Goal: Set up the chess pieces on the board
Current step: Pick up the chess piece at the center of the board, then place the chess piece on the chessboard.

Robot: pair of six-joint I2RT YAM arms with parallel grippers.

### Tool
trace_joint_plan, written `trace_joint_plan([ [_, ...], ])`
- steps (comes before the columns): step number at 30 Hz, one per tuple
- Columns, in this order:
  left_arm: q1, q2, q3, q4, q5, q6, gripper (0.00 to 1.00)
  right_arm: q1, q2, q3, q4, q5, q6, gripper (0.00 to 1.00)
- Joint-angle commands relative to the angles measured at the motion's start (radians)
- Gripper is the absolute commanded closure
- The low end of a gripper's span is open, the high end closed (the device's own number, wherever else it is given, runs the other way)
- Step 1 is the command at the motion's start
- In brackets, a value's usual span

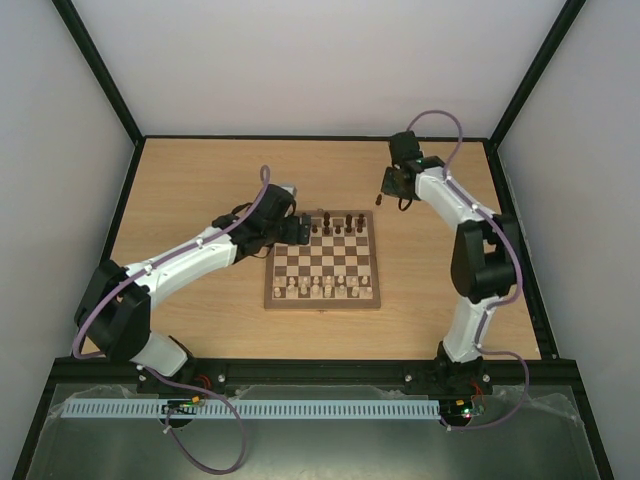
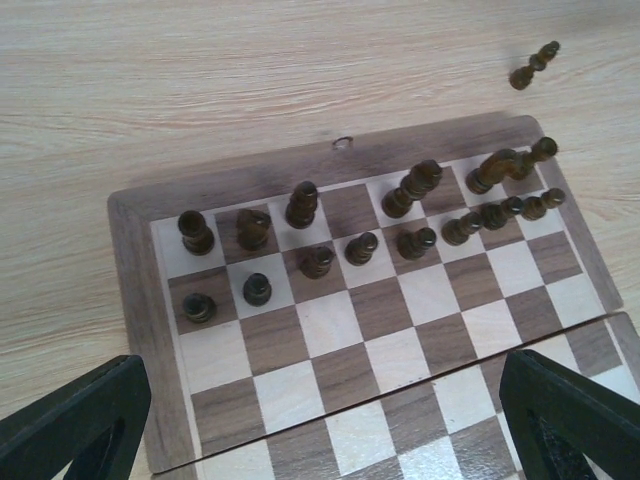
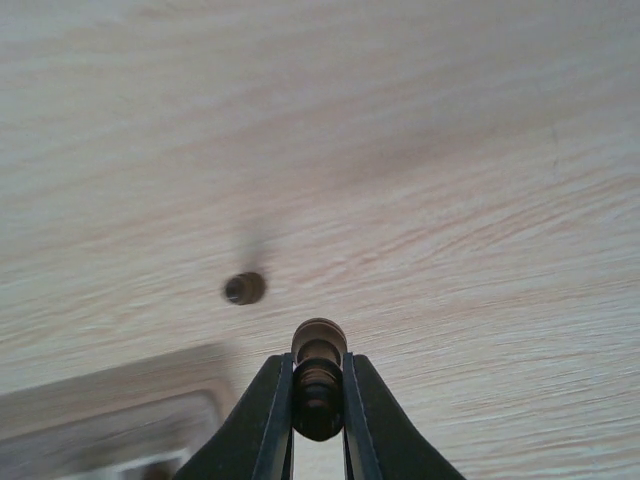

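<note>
The board point(image 1: 322, 300) lay at the middle of the table point(image 1: 200, 190); in the top view the dark pieces point(image 1: 338, 229) filled its two 12 o'clock rows and pale pieces point(image 1: 320, 289) stood along its 6 o'clock edge.

The left claw point(image 2: 325, 380) hung over the board's 10 o'clock corner with its fingers point(image 2: 85, 415) spread wide, gripping nothing. In its wrist view the dark pieces stood toward 12 o'clock of the fingertips, well apart from them; the front row held eight small ones, one to a square; the row behind them was taller and had at least one bare square.

The right claw point(image 3: 318, 385) was off the board, at about 1 o'clock from it in the top view; its fingers were pressed onto a held piece point(image 3: 319, 342), a dark one whose rounded head stuck out just past the tips, above bare table.

A loose piece point(image 3: 245, 288), also dark, sat on the table at 10 o'clock of that claw in its wrist view, near it but not touching; whether it stood or lay I could not tell; the left wrist view showed it at 1 o'clock, beyond the board's frame. The board's blurred corner showed at 8 o'clock in the right wrist view.
</note>
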Motion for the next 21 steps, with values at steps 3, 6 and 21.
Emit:
trace_joint_plan([
  [3, 0.036, -0.063, -0.032, 0.036, -0.051, -0.025, 0.01, 0.085, -0.132, 0.081, -0.105, -0.015, -0.025, 0.89],
  [6, 0.060, -0.092, -0.046, 0.043, -0.062, -0.036, 0.01, 0.139, -0.106, 0.171, -0.166, -0.061, -0.046, 0.90],
  [21, 0.155, -0.287, -0.176, 0.063, -0.114, -0.129, 0.01, 0.388, 0.159, 0.548, -0.381, -0.121, -0.140, 0.92],
])
